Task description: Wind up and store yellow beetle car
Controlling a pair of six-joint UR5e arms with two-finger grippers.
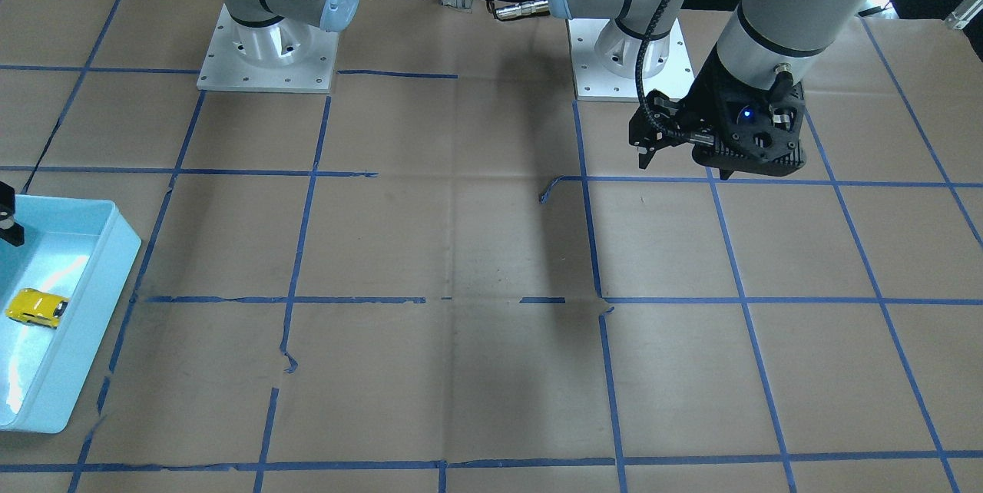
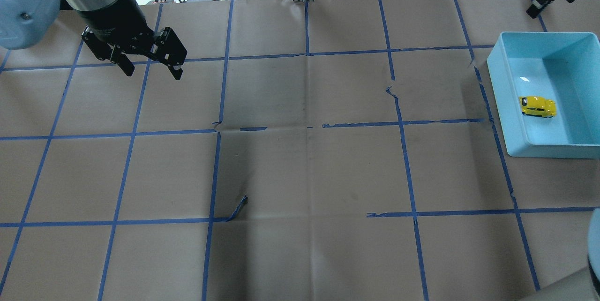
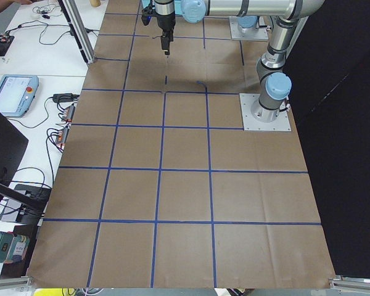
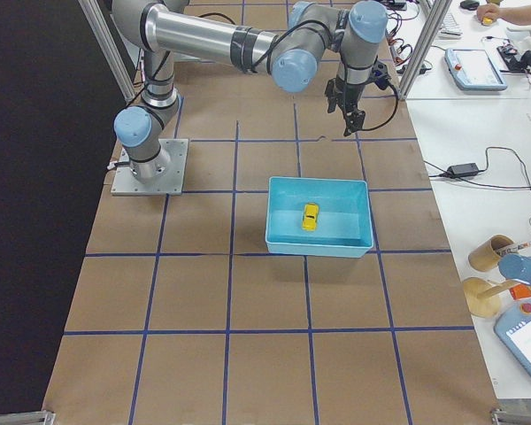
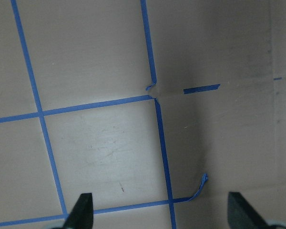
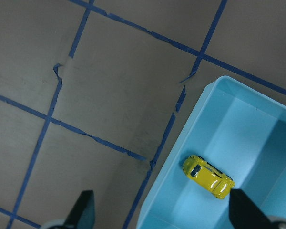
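The yellow beetle car (image 2: 537, 106) lies on its wheels inside a light-blue bin (image 2: 498, 80) at the table's right side; it also shows in the front view (image 1: 36, 307), the right side view (image 4: 310, 216) and the right wrist view (image 6: 208, 176). My right gripper (image 6: 163, 212) is open and empty, raised beyond the bin's far corner (image 2: 539, 6). My left gripper (image 2: 151, 72) is open and empty, hovering over bare paper at the far left (image 5: 162, 212).
Brown paper with a blue tape grid (image 2: 307, 125) covers the table; some tape ends curl up (image 2: 239, 207). The arm bases (image 1: 267, 47) stand at the robot's edge. Cables, cups and devices lie off the table's edges.
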